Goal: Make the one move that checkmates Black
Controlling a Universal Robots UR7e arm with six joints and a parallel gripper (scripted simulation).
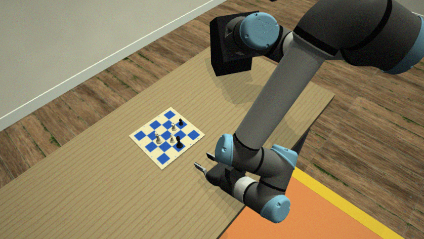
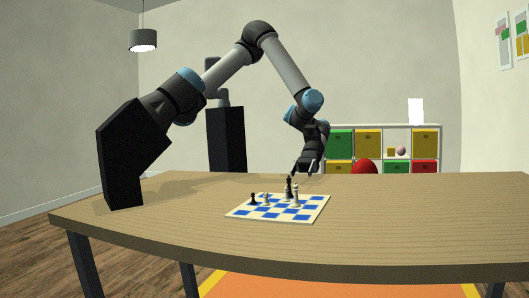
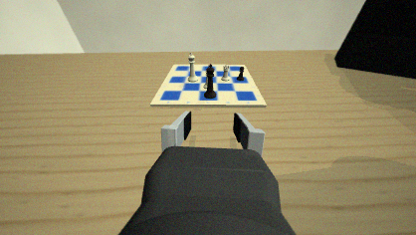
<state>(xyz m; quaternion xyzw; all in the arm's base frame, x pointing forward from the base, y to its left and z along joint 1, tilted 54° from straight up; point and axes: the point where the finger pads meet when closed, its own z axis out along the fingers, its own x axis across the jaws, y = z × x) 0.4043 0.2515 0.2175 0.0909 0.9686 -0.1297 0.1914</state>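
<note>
A small blue-and-cream chessboard (image 1: 140, 135) (image 2: 272, 215) (image 3: 171, 95) lies on the wooden table (image 1: 88, 184) (image 2: 407, 207) (image 3: 75, 124). On it stand a tall white piece (image 1: 158, 138) (image 2: 295, 194) (image 3: 192, 68), a small white piece (image 1: 171, 138) (image 2: 286, 193), a white rook (image 1: 173, 126) (image 2: 266, 199) (image 3: 225, 73), a black pawn (image 1: 180, 121) (image 2: 253, 198) (image 3: 241, 74) and a tall black piece (image 1: 178, 142) (image 2: 288, 185) (image 3: 210, 82). All stand upright. My gripper (image 1: 203, 160) (image 2: 303, 171) (image 3: 212, 120) is open and empty. It hangs low over the table just off the board's edge, pointing at the board, nearest the tall black piece.
The arm's black base block (image 1: 229, 59) (image 2: 122, 155) stands at one end of the table. The table's edge runs close behind the gripper, with an orange floor mat (image 1: 296, 213) beyond it. A shelf of coloured boxes (image 2: 384, 148) stands by the far wall.
</note>
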